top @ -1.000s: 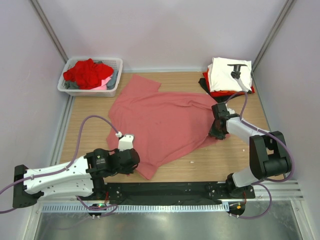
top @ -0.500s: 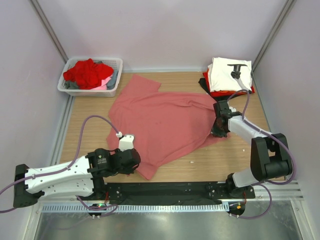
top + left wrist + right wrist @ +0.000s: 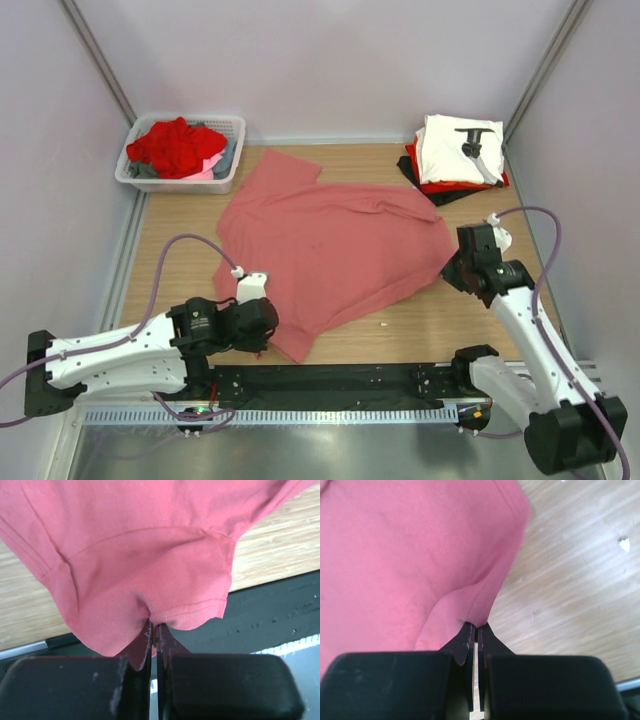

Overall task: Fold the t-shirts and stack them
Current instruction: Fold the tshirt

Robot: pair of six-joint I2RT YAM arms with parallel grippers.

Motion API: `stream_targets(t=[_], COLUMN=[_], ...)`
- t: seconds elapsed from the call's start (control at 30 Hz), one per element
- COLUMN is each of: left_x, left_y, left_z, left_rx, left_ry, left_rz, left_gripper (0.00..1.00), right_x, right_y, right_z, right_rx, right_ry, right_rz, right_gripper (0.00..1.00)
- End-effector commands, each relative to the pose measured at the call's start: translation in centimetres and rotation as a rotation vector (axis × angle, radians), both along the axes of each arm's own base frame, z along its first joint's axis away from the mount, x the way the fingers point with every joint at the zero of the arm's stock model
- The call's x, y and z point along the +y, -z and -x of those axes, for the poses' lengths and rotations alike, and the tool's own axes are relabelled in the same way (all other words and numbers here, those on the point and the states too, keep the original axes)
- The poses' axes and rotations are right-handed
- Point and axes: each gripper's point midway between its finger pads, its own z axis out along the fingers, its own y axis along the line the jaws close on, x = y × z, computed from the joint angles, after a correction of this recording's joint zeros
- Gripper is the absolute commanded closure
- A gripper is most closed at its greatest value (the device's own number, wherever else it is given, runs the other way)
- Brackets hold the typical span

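A large salmon-pink t-shirt (image 3: 330,245) lies spread over the middle of the wooden table. My left gripper (image 3: 268,335) is shut on its near sleeve, seen pinched between the jaws in the left wrist view (image 3: 154,630). My right gripper (image 3: 455,270) is shut on the shirt's right edge, the cloth nipped at the jaw tips in the right wrist view (image 3: 476,627). A folded stack (image 3: 455,155) sits at the back right: a white tee with black print on top, red and black ones under it. More tees, red and grey, fill the basket (image 3: 182,150).
The white plastic basket (image 3: 235,128) stands at the back left corner. A black rail (image 3: 350,378) runs along the near table edge. Grey walls close in both sides. A small white scrap (image 3: 383,322) lies on the wood.
My right gripper has lifted the shirt's right edge and drawn it slightly to the right; the right arm swung out. The shirt is off the table on that side. The left arm held still.
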Motion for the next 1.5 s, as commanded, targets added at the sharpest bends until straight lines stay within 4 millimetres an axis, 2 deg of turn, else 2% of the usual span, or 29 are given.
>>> stream_targets(t=[0.0,0.1,0.17,0.23,0.37,0.43,0.47,0.6,0.9,0.93,1.13,1.17,1.47], left_x=[0.1,1.2,1.8,2.1,2.6,2.9,3.0,2.5,2.6,3.4,4.4,4.5,4.8], left_y=[-1.3,-2.3,-3.3,-4.4,-5.7,-6.4,-7.5,-9.0,-10.9,-11.0,-11.3,-10.7,-9.5], left_z=[0.5,0.4,0.3,0.0,-0.7,-1.5,-2.0,-4.0,-11.0,-12.0,-16.8,-17.5,-21.7], left_rx=[0.024,0.005,-0.008,-0.033,-0.069,-0.108,-0.127,-0.154,-0.136,-0.131,-0.126,-0.103,-0.075], left_ry=[-0.024,-0.044,-0.04,-0.03,0.006,0.015,0.027,0.063,0.073,0.037,-0.004,-0.01,-0.063], left_rz=[0.048,0.035,0.026,0.018,-0.059,-0.109,-0.126,-0.188,-0.236,-0.241,-0.282,-0.3,-0.378], left_gripper=[1.0,1.0,1.0,1.0,1.0,1.0,1.0,1.0,1.0,1.0,1.0,1.0,1.0], right_x=[-0.1,-1.2,-1.0,-0.5,-0.2,-0.3,-0.8,-1.4,-0.5,-0.6,-1.4,-1.5,-2.4], right_y=[0.0,-0.7,-1.0,-0.1,-0.9,-1.7,-2.0,-3.1,-2.1,-2.0,-0.7,-0.7,1.0], right_z=[2.7,4.7,5.7,6.7,6.5,5.6,5.2,2.8,-2.6,-3.0,-5.5,-5.9,-9.0], right_rx=[0.007,-0.035,-0.071,-0.062,-0.129,-0.138,-0.141,-0.128,-0.067,-0.064,-0.028,-0.027,0.014], right_ry=[0.105,0.151,0.154,0.161,0.16,0.148,0.151,0.145,0.066,0.064,0.056,0.055,0.043], right_rz=[-0.063,-0.053,-0.089,-0.128,-0.165,-0.143,-0.115,-0.037,0.015,0.02,0.039,0.039,0.04], right_gripper=[0.99,0.99,0.99,0.99,0.99,0.99,0.99,0.99,0.99,0.99,0.99,0.99,0.99])
